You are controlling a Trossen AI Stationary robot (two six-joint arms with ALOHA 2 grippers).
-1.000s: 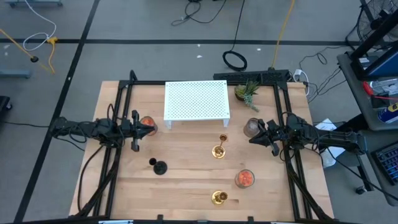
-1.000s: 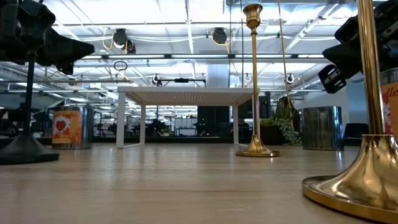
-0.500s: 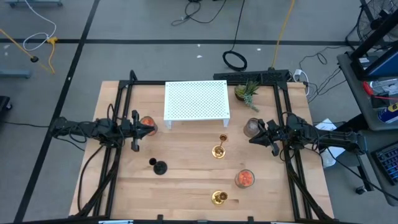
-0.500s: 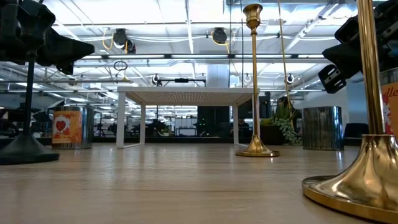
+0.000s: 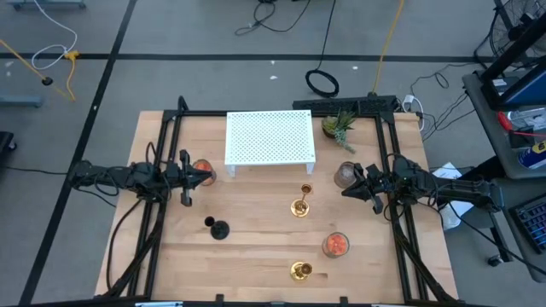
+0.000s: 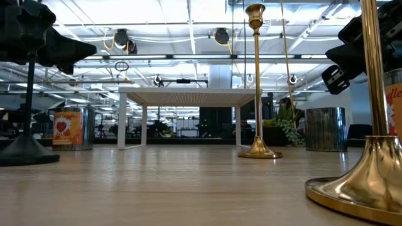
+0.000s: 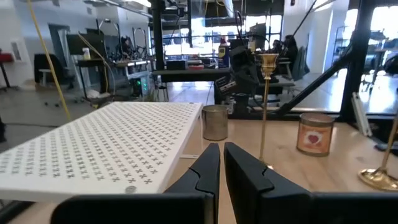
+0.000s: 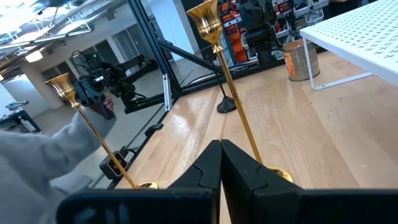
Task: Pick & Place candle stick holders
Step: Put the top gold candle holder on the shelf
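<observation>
Two brass-gold candlesticks stand upright on their round bases: one mid-table, also in the low view, and one near the front edge, close at the low view's right. A shorter black candlestick stands front left. My left gripper hovers at the table's left, shut and empty. My right gripper hovers at the right, shut and empty, pointing toward the mid-table candlestick.
A white perforated rack stands at the far middle. There is an orange candle jar by my left gripper, another at the front right, a grey tin by my right gripper, and a small plant at the far right.
</observation>
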